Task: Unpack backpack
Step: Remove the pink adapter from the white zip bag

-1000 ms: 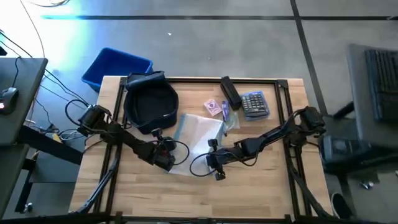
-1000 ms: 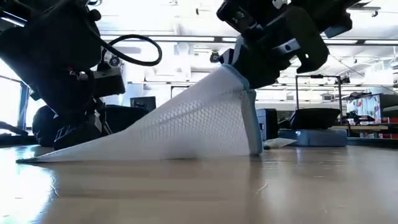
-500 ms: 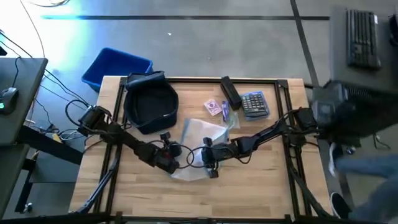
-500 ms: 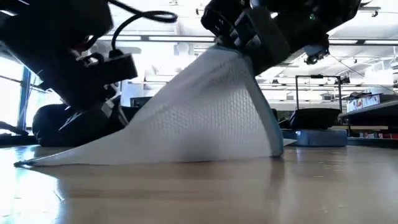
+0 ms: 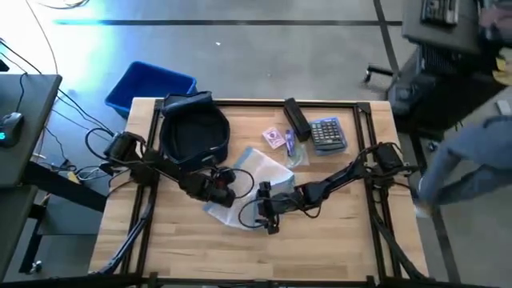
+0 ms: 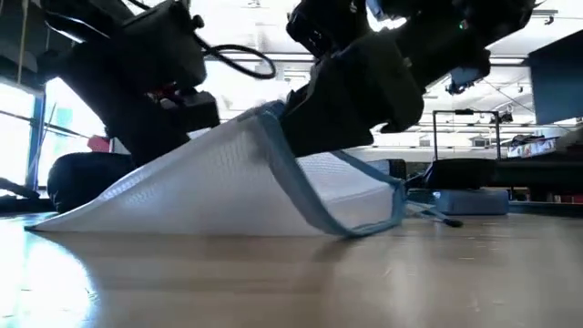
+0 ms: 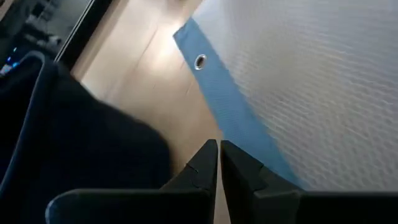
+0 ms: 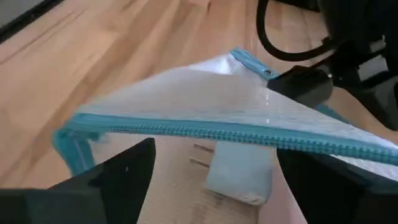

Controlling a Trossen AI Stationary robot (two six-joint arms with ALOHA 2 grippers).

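Evidently mid-unpacking: clear mesh pouch with blue zipper edge lifted off the wooden table, tented between both arms. Left gripper pressed together beside the pouch's blue border, seemingly pinching nothing. Right gripper at the pouch's near edge, fingers spread wide, both on the same side of the zipper line; a pale, blocky charger-like item inside, possibly with 2 prongs. Backpack sitting open at the table's far-left, soft navy fabric, rounded. Next move probably calls for opening the zipper or setting the pouch flat, well apart from the calculator.
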